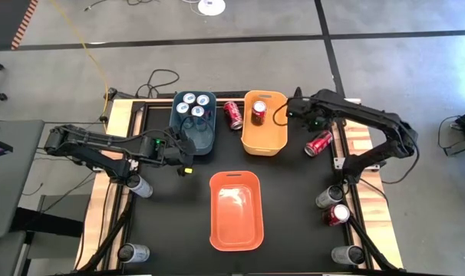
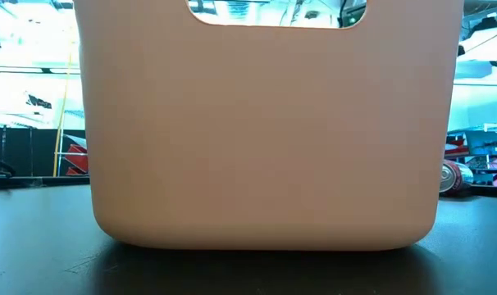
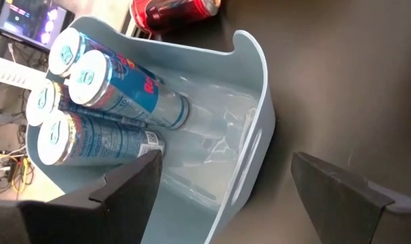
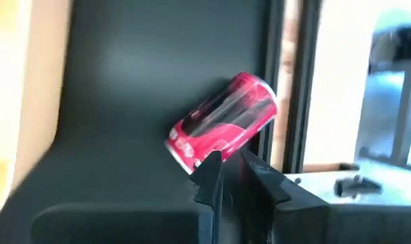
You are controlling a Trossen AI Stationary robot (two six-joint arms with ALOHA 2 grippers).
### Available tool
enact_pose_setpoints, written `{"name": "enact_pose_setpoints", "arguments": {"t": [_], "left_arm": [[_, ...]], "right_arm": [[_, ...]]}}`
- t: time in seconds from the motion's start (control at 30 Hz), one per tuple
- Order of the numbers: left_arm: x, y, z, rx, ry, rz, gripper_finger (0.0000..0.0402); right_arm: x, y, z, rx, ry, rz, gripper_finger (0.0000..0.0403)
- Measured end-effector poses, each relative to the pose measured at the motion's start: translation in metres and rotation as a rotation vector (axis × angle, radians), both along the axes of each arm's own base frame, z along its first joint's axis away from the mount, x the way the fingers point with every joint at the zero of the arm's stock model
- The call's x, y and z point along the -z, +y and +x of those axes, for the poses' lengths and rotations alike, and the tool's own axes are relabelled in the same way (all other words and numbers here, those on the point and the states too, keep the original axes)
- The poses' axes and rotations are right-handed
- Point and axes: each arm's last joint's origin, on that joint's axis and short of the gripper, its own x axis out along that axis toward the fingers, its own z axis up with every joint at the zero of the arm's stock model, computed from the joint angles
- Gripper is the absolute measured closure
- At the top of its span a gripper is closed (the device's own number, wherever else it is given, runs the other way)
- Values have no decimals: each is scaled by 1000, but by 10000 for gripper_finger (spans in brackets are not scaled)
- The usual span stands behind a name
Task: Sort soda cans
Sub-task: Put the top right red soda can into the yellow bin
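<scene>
Several blue cans [image 1: 194,105] stand in the far end of the blue bin [image 1: 196,138]; the left wrist view shows them [image 3: 90,102] close up. My left gripper [image 1: 185,159] [image 3: 226,196] is open at the bin's near wall, one finger over the inside and one outside. One red can [image 1: 259,111] stands in the yellow bin [image 1: 263,138]. Another [image 1: 232,115] lies between the two bins. A third red can [image 1: 319,142] [image 4: 222,125] lies right of the yellow bin. My right gripper [image 1: 310,125] [image 4: 227,166] is shut well above it. My right gripper's shut fingertips [image 4: 209,166] hang well above the lying red can, coming slanting from above. They do not touch it. The can lies on its side on the table.
An orange bin [image 1: 236,230] [image 2: 265,123] sits in the table's near middle and fills the low view. Cans stand at the table's left edge [image 1: 140,186] [image 1: 133,253] and right edge [image 1: 328,197] [image 1: 338,215] [image 1: 347,254]. Wooden rails border both sides.
</scene>
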Motion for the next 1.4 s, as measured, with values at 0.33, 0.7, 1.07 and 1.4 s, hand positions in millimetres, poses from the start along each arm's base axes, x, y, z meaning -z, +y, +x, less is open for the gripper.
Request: {"name": "enact_pose_setpoints", "arguments": {"t": [0.33,0.7,1.07,1.4], "left_arm": [[9,0,-4,-8,37,-1,77],[19,0,-4,55,77,8,77],[16,-1,1,129,70,50,77],[13,-1,7,194,59,95,77]], "right_arm": [[9,-5,-8,225,-47,45,214],[89,7,-29,531,-148,41,127],[118,13,-57,741,-284,-22,126],[118,1,-66,620,-264,16,126]]}}
